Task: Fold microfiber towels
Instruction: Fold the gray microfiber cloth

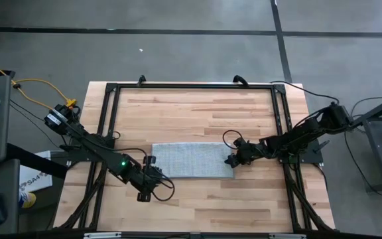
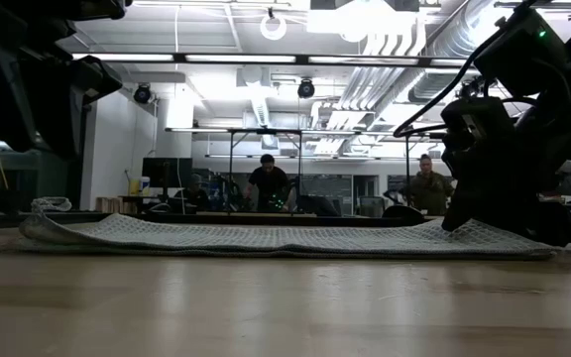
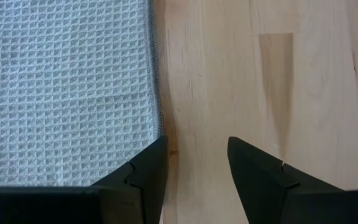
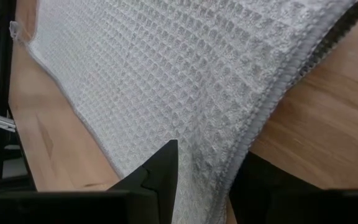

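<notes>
So the microfiber towel (image 1: 192, 160) is lying in the middle of the wooden table (image 1: 197, 113), folded into a long flat strip. The right gripper (image 1: 231, 160) is at the towel's right end with its fingers still partly open around the edge there, one above and one tucked under the cloth. The left gripper (image 1: 144, 195) sits just off the towel's near-left corner, jaws apart over bare wood, holding nothing.

The light wooden plank table top (image 1: 197, 192) carries a black metal frame (image 1: 191, 86) along its far edge and sides. Beyond the table, two people (image 2: 269, 183) stand at distant workbenches under ceiling strip lights (image 2: 236, 58).
</notes>
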Robot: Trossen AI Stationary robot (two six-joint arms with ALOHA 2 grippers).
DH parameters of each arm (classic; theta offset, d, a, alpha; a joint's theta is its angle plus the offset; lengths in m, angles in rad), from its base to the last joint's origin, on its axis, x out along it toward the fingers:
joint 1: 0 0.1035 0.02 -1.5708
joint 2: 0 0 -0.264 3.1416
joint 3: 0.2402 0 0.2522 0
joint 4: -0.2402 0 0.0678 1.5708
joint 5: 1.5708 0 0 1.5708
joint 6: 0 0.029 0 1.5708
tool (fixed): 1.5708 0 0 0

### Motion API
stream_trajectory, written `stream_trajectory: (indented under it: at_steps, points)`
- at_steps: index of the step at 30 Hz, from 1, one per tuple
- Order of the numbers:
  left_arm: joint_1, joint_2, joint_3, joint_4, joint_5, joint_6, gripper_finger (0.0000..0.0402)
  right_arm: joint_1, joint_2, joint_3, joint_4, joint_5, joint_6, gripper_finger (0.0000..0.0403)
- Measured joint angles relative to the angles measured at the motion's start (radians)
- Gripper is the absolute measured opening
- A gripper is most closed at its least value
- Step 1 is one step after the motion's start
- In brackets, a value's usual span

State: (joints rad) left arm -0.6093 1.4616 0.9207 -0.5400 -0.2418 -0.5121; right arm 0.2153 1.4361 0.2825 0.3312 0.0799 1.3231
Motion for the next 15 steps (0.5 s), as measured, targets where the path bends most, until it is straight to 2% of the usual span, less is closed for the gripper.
stream_trajectory:
  at_steps: [8,15]
  points:
    - [0.0,0.0,0.0,0.0,0.001,0.0,0.0164,0.001,0.0,0.0,-0.015,0.006,0.002,0.011]
    - [0.0,0.0,0.0,0.0,0.001,0.0,0.0164,0.0,-0.019,-0.001,-0.036,-0.012,-0.024,0.0055]
